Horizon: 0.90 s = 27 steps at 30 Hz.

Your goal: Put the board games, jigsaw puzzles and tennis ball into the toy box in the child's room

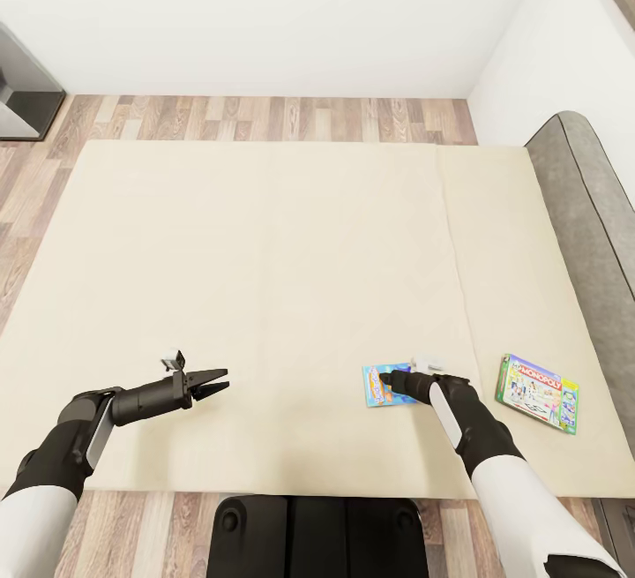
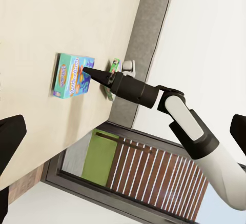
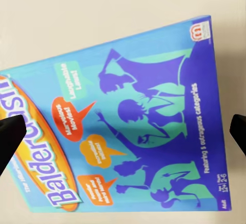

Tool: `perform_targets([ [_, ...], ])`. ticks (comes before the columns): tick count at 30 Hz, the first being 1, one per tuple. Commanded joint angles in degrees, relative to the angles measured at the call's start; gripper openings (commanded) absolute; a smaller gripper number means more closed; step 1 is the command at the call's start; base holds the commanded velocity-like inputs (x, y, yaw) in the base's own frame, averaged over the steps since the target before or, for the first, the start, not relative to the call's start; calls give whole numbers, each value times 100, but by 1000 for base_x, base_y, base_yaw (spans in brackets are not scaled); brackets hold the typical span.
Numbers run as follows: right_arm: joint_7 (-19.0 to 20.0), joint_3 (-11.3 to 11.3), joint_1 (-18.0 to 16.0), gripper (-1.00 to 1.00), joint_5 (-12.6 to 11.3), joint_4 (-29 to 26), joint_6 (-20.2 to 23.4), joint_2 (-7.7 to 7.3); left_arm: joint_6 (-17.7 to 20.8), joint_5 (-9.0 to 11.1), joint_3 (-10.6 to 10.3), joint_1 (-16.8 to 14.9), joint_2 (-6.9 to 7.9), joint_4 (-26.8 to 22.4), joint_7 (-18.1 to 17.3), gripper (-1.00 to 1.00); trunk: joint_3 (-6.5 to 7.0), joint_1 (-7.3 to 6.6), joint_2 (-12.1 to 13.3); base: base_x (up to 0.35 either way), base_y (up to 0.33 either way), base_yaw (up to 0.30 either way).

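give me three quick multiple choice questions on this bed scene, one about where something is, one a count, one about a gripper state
1. Where does the white-and-green board game lie?
A. on the bed, between the blue board game and the grey headboard
B. on the wood floor
C. in the left gripper

2. How many board games lie on the bed?
A. one
B. two
C. four

3. How is the right gripper?
A. shut on the white-and-green game
B. open, poised over the blue game
C. resting on the floor

Answers:
1 A, the head view shows it on the mattress nearer the headboard.
2 B, one blue and one white-and-green.
3 B, the right wrist view shows its fingertips spread either side of the blue box.
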Motion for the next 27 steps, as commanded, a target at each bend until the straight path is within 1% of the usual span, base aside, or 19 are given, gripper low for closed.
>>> perform_targets([
  [1,21,-30,-1,100,-9,-7,33,8,62,6,0,-1,1,0,-18,100,-6,3,-9,0,7,0],
  [14,21,-9,-1,100,-9,-7,31,19,65,9,0,-1,-2,0,-17,100,-6,3,-9,0,36,0],
  [19,21,153,-1,100,-9,-7,26,19,68,9,0,-1,-1,0,-17,100,-6,3,-9,0,37,0],
  [27,17,213,-2,100,-9,-7,24,19,69,9,0,-1,-4,0,-17,100,-6,3,-9,0,98,0],
])
